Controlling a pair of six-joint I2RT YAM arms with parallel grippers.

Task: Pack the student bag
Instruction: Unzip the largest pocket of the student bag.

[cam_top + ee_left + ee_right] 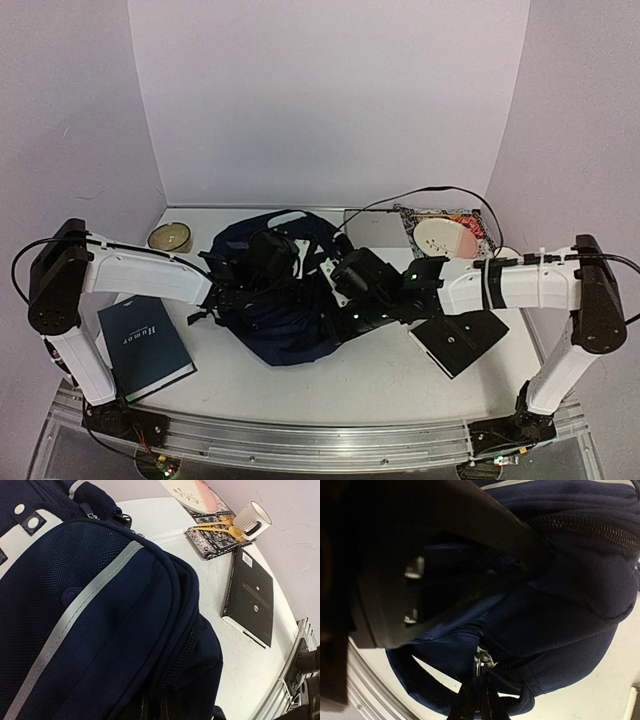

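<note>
Backdrop: pale lilac walls (330, 100) close in a white table (340, 385) on the left, far and right sides.
Student bag: the navy student bag (285, 318) lies slumped in the middle of the table, between the two arms. A silver-grey stripe runs across its front pocket, and white patches with round studs show on the panel beyond.
Left gripper: the left gripper (156, 707) reaches in from the left. Its fingers are drawn together at the bag's zip edge and seem to pinch a fold of navy fabric. Only their tips show, in shadow.
Right gripper: the right gripper (481, 680) comes in from the right, its fingers pressed tight on the metal zip pull (482, 659) at the bag's lower edge.
Blue book: a dark blue hardcover book (145, 345) lies flat at the near left, apart from the bag.
Bowl: a small tan bowl (170, 237) sits at the far left.
Grey case: a flat grey case (375, 228) lies just beyond the bag, to its far right.
Pouch: a patterned pouch (215, 540) lies at the far right with a yellow spoon (222, 529) on it and a white-and-pink plate (445, 240) overlapping it.
Cup: a white ribbed cup (252, 519) stands just right of the pouch.
Black book: a black book (252, 597) lies flat to the right of the bag, near the right forearm.
</note>
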